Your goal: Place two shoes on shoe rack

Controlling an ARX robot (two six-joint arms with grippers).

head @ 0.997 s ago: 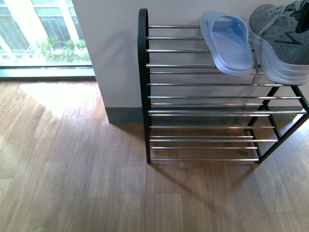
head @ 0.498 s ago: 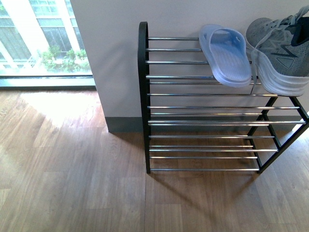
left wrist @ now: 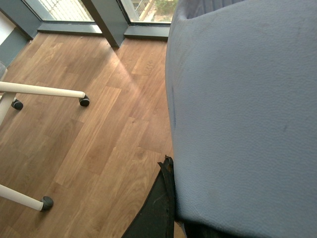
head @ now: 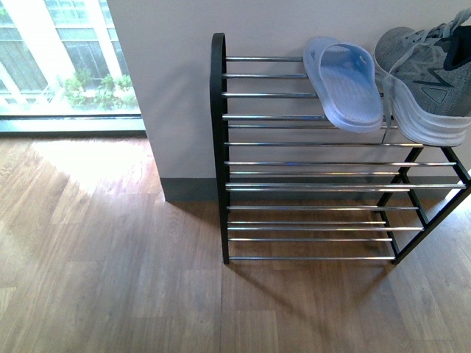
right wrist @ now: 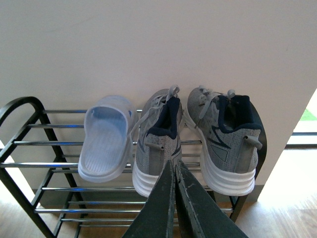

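Observation:
The shoe rack (head: 324,163), black uprights with chrome rods, stands against the wall. On its top shelf lie one pale blue slide sandal (head: 344,84) and a grey sneaker (head: 427,81). In the right wrist view the sandal (right wrist: 105,139) sits left of two grey sneakers (right wrist: 158,144) (right wrist: 225,139), heels toward me. My right gripper (right wrist: 174,166) is shut and empty, just in front of the left sneaker's heel. My left gripper (left wrist: 171,168) is shut on a second pale blue slide sandal (left wrist: 242,114), held over the wooden floor. Neither gripper shows in the front view.
White tubular legs on castors (left wrist: 42,90) stand on the floor near the left arm. A window frame (left wrist: 106,20) runs along the far side. A white wall corner (head: 169,73) and a window (head: 66,59) lie left of the rack.
Over the first half second the front view shifted, so the rack sits a little lower in the picture. Since then nothing in that view has moved, but my right gripper has moved and shut.

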